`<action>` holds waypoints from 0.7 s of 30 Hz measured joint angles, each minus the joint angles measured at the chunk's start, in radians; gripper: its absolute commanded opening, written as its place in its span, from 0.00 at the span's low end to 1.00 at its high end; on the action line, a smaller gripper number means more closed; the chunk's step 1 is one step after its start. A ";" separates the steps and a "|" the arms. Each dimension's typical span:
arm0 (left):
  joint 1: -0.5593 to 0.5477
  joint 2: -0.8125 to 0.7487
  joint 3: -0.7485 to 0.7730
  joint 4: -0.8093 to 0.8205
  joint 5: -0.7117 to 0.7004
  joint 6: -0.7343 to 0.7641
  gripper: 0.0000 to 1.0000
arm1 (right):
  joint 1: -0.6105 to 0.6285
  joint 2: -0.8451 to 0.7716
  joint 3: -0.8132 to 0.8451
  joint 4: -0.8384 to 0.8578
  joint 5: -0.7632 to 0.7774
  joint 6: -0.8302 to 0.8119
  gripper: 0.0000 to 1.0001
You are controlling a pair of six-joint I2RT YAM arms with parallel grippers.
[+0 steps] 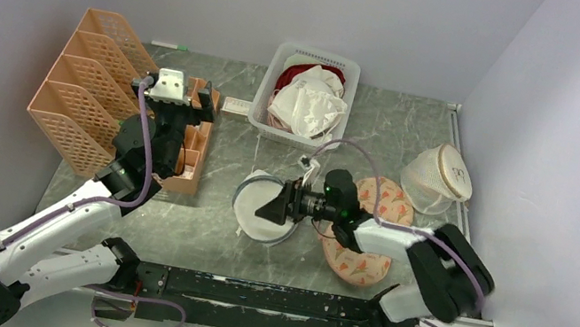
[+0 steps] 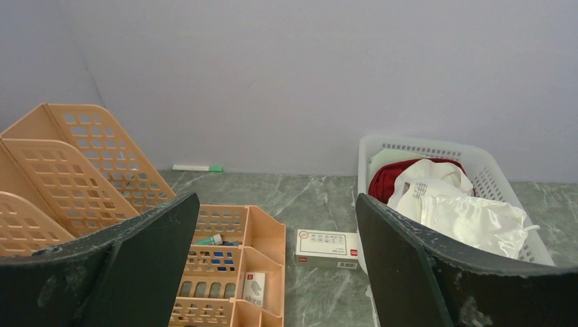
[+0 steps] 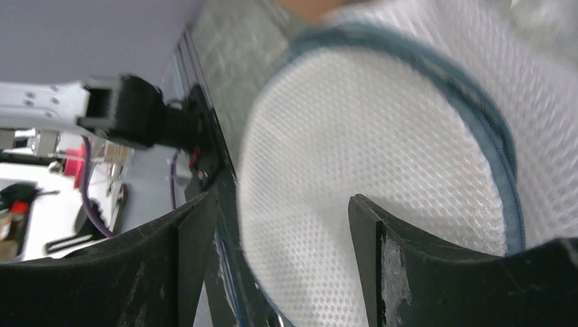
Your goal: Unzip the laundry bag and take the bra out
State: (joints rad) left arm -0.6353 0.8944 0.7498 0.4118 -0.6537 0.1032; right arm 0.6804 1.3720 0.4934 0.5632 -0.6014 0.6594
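The laundry bag point(image 1: 255, 211), a white round mesh drum with a blue-grey zipper rim, lies mid-table. It fills the right wrist view point(image 3: 382, 143). My right gripper point(image 1: 265, 208) is open right over the bag's right side, and the bag's near edge lies between its fingers point(image 3: 283, 204). What is inside the bag does not show. A white soft garment point(image 1: 308, 104) lies on top in the basket, also in the left wrist view point(image 2: 463, 211). My left gripper point(image 1: 189, 101) is open and empty above the orange organiser point(image 2: 276, 204).
The white basket point(image 1: 351, 75) at the back also holds a dark red garment point(image 2: 388, 180). Orange file racks point(image 1: 88, 87) and an orange desk organiser point(image 1: 190, 159) stand left. A small white box point(image 1: 235, 106), a floral pouch point(image 1: 363, 262) and a translucent round bag point(image 1: 438, 179) lie around.
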 measured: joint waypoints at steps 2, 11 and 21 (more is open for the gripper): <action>0.000 0.002 0.005 0.000 0.002 -0.002 0.97 | 0.000 0.117 -0.032 0.089 -0.060 0.040 0.72; 0.000 0.002 0.008 0.000 0.003 -0.006 0.98 | -0.011 0.414 -0.055 0.426 -0.151 0.152 0.84; 0.000 0.002 0.009 -0.006 0.012 -0.009 0.99 | -0.031 0.074 0.042 -0.035 0.020 -0.074 0.88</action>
State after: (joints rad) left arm -0.6353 0.8959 0.7589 0.4053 -0.6415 0.0944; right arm 0.6495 1.4464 0.5354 0.5278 -0.5812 0.5850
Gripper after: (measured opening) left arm 0.980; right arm 0.881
